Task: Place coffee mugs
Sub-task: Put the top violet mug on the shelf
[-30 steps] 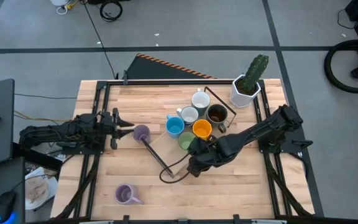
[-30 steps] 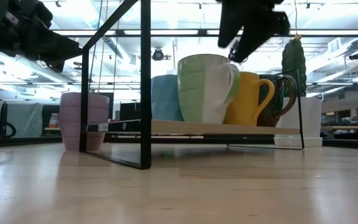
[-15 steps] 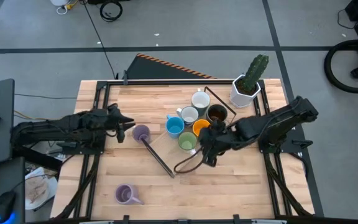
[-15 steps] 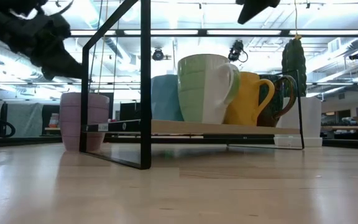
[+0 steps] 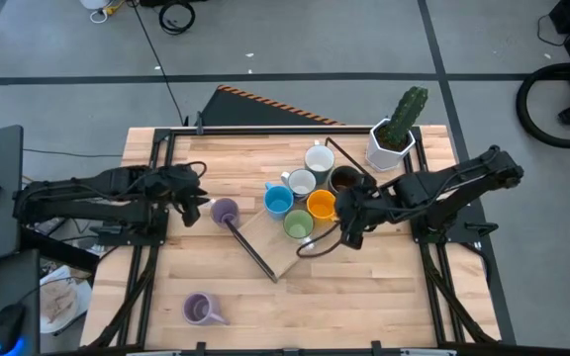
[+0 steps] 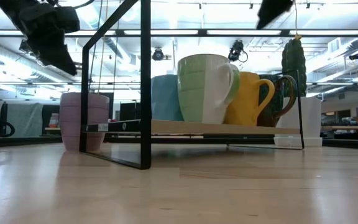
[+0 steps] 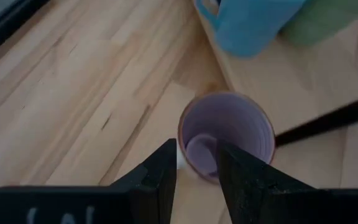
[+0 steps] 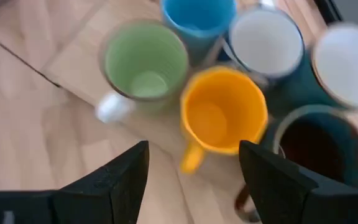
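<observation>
A lilac mug (image 5: 225, 211) (image 7: 227, 134) stands upright on the table left of a black-framed wooden tray (image 5: 268, 243). My left gripper (image 5: 204, 208) (image 7: 197, 177) hangs just above the mug's near rim, open by a narrow gap and pointing down; in the low view its tip (image 6: 67, 65) stays clear of the mug (image 6: 84, 121). On the tray stand blue (image 5: 278, 201), green (image 5: 298, 225), orange (image 5: 322, 206), dark brown (image 5: 344, 181) and two white mugs (image 5: 302, 183) (image 5: 319, 159). My right gripper (image 5: 347, 235) (image 8: 194, 180) hovers part open above the orange mug (image 8: 224, 118). A second lilac mug (image 5: 199, 310) sits near the front edge.
A white pot with a green cactus (image 5: 394, 136) stands at the far right corner behind the tray. The tray's black frame (image 6: 145, 81) rises beside the mugs. Bare wood lies between the tray and the front edge, apart from the second lilac mug.
My right gripper has risen and drawn back from the tray's near corner by the green mug toward the table's right, ending above the orange mug. My left gripper has tipped its fingers downward over the lilac mug. No mug has moved.
</observation>
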